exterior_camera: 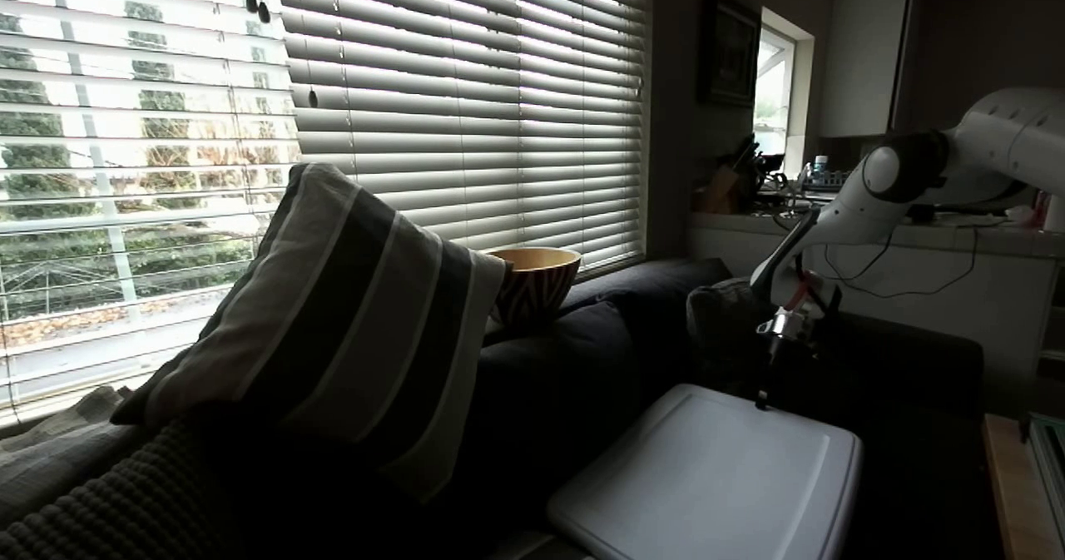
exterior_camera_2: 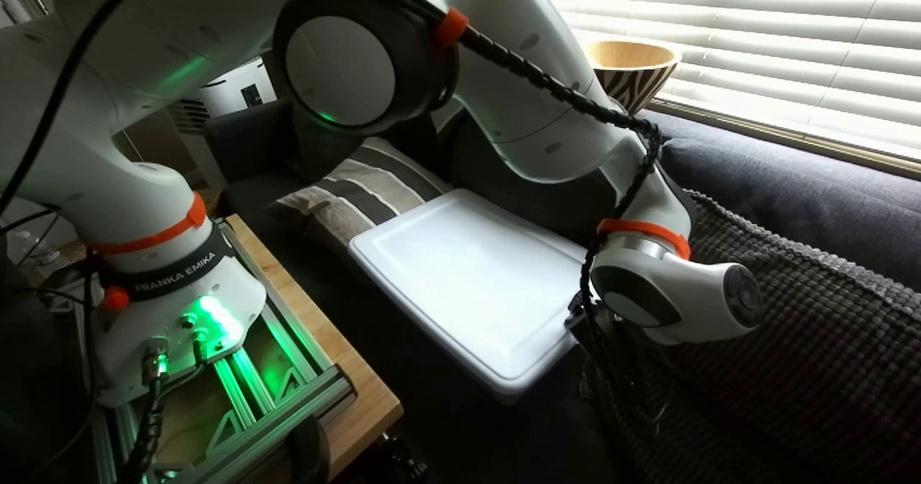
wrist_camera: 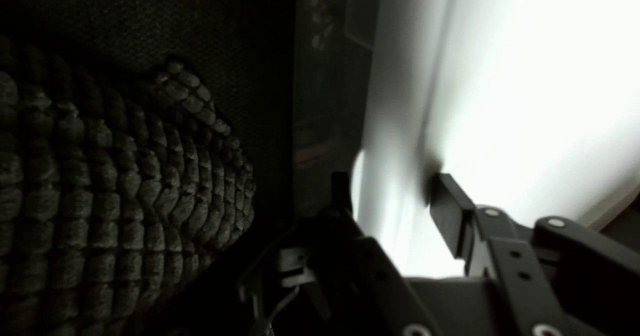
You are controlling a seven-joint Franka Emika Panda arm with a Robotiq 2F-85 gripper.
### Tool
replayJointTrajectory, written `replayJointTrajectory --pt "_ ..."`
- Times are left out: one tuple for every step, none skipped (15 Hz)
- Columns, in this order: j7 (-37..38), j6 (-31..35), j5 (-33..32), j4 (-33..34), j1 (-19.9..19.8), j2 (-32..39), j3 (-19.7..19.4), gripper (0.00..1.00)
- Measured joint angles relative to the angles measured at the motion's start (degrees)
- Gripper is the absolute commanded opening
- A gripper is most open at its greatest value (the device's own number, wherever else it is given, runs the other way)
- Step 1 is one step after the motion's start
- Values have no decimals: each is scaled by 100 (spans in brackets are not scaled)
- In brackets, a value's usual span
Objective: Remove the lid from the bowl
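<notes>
Lid (exterior_camera_2: 468, 275) and bowl (wrist_camera: 325, 91) sit together before the back of the sofa (exterior_camera_2: 770, 157), lid uppermost, well apart from the counter (exterior_camera: 732, 221) and, in an exterior view, below its left corner. There the arm (exterior_camera: 1011, 140) reaches in from the right across the counter's front edge and slopes down to the gripper (wrist_camera: 390, 191), which hangs pointing down at the lid's rim. In the wrist view its fingers (wrist_camera: 450, 213) stand a little apart, one on each side of that rim; whether they pinch it, I cannot tell. One finger is nearly black, the bowl just a dim strip of wall. In an exterior view the wrist (exterior_camera_2: 683, 290) hides part of the lid's end. The lid faces up, long axis running from a striped pillow (exterior_camera_2: 392, 175) to the gripper, one short end toward the counter's front edge.
</notes>
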Motion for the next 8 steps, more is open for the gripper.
replayJointTrajectory --pt "9 67 -43 -78 22 -58 5 19" --pt "32 137 -103 -148 43 -112 15 19" --pt "39 203 -151 -230 64 -188 23 19" --pt "45 221 -194 -318 80 -294 34 19" --pt "67 246 -235 -424 99 -414 36 19" --pt "97 270 -270 -536 118 -534 37 19" --pt "134 282 -303 -639 132 -649 38 19" --pt "165 287 -320 -732 143 -753 38 19"
